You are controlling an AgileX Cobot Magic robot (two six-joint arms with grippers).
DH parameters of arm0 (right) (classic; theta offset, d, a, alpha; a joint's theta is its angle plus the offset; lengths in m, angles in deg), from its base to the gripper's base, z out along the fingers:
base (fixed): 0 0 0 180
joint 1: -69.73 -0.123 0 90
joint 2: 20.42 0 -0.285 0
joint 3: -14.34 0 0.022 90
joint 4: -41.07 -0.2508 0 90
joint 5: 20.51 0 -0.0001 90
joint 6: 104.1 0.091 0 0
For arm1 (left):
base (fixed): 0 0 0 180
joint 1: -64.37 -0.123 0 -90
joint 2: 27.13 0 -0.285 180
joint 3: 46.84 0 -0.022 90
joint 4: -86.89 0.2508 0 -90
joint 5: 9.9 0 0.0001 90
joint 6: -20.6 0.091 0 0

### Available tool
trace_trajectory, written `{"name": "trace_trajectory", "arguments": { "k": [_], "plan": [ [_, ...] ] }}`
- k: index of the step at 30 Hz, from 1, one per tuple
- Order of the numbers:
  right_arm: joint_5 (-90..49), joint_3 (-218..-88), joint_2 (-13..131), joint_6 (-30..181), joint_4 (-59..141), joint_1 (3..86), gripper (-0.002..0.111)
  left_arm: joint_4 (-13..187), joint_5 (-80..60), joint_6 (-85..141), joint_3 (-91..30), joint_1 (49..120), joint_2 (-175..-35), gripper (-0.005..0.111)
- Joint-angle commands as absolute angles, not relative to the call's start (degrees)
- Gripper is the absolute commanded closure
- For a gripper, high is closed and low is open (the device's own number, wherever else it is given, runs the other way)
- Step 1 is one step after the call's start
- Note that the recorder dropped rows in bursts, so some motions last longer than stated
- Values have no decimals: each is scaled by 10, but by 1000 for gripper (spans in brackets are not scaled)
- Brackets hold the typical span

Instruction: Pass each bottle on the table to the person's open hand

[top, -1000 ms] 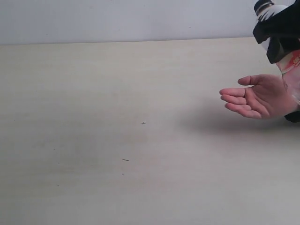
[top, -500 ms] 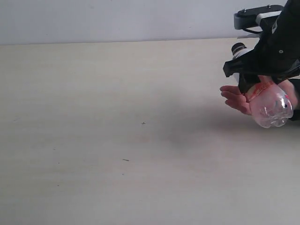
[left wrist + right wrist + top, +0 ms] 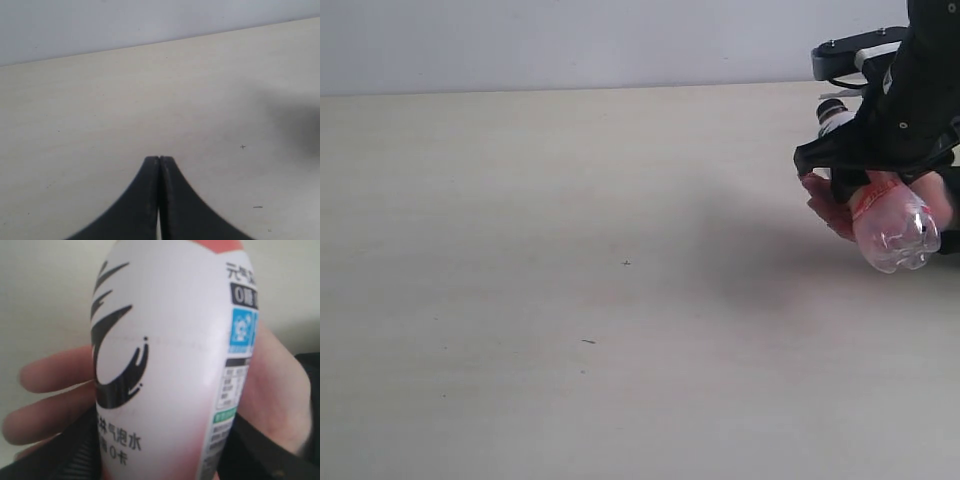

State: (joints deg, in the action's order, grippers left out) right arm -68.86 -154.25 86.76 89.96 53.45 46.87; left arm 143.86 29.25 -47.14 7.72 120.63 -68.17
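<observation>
The pink bottle (image 3: 892,230) with a black cap lies tilted in my right gripper (image 3: 865,168), which is shut on its labelled middle. It rests over the person's open hand (image 3: 825,207) at the right edge of the table (image 3: 570,250). In the right wrist view the white label of the pink bottle (image 3: 170,365) fills the frame, with the hand (image 3: 50,400) right behind it and its fingers beside the bottle. My left gripper (image 3: 159,159) is shut and empty above bare tabletop. No other bottles show.
The pale wall (image 3: 570,40) runs along the table's far edge. A few tiny dark specks (image 3: 626,263) mark the tabletop. A dark sleeve (image 3: 948,242) shows at the right edge.
My right gripper came down from the upper right corner with the pink bottle and brought it onto the person's palm. The hand's fingers curl closer to the bottle now.
</observation>
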Motion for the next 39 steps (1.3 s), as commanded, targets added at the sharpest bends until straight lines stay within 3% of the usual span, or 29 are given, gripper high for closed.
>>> {"name": "trace_trajectory", "arguments": {
  "k": [1,4,9,18,26,28,30,33,39],
  "plan": [
    [-684,-1540,868,906,550,472,56,1443,291,-471,80,1209,-679,107],
    [-684,-1540,868,906,549,472,39,1443,291,-471,80,1209,-679,107],
    [-680,-1540,868,906,549,472,28,1443,291,-471,80,1209,-679,107],
    [-688,-1560,827,894,527,471,26,1443,291,-471,80,1209,-679,107],
    [-688,-1562,681,825,417,471,26,1443,291,-471,80,1209,-679,107],
    [-689,-1554,638,789,365,471,32,1443,291,-471,80,1209,-679,107],
    [-679,-1526,592,772,327,471,56,1443,291,-471,80,1209,-679,107],
    [-656,-1472,526,769,315,471,104,1443,291,-471,80,1209,-679,107],
    [-514,-1308,351,741,265,471,108,1443,291,-471,80,1209,-679,107]
  ]
}}
